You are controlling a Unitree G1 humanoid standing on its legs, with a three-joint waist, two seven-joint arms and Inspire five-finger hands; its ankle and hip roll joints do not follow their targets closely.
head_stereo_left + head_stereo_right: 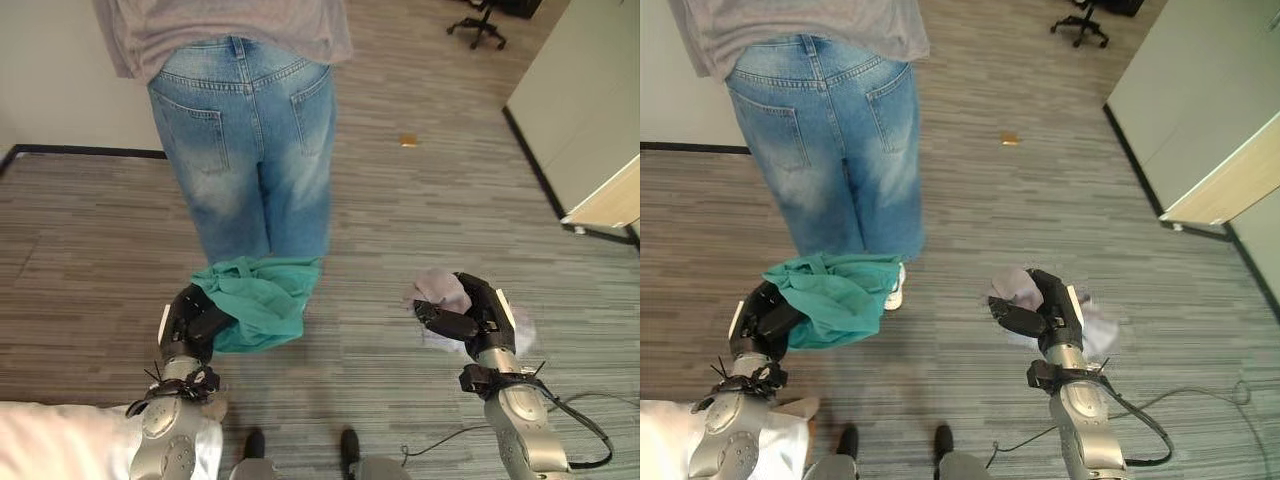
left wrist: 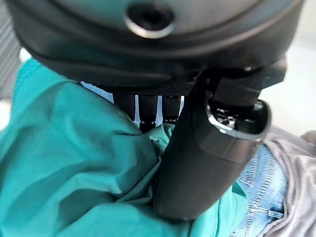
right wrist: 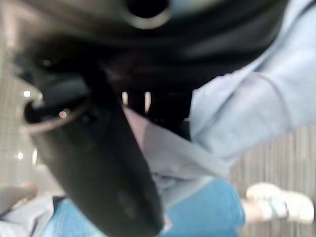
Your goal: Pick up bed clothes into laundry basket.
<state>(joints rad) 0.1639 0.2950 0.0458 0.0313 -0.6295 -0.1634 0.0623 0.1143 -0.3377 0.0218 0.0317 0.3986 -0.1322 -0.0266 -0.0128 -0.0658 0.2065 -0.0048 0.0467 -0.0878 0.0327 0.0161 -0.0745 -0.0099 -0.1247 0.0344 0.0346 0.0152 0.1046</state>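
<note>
My left hand (image 1: 192, 322) is shut on a teal green garment (image 1: 262, 297) that hangs bunched from it above the floor; the left wrist view shows my thumb (image 2: 207, 158) pressed into the green cloth (image 2: 74, 177). At the right, my right hand (image 1: 472, 315) is shut on a pale lavender-grey garment (image 1: 440, 287), which drapes behind and below the hand. In the right wrist view that pale cloth (image 3: 237, 113) lies folded under the thumb (image 3: 98, 163).
A person in blue jeans (image 1: 250, 150) and a grey top stands close in front of me, back turned, right behind the green garment. White bedding (image 1: 60, 440) shows at the lower left. A pale cabinet (image 1: 590, 110) stands at the right, an office chair (image 1: 478, 24) far back.
</note>
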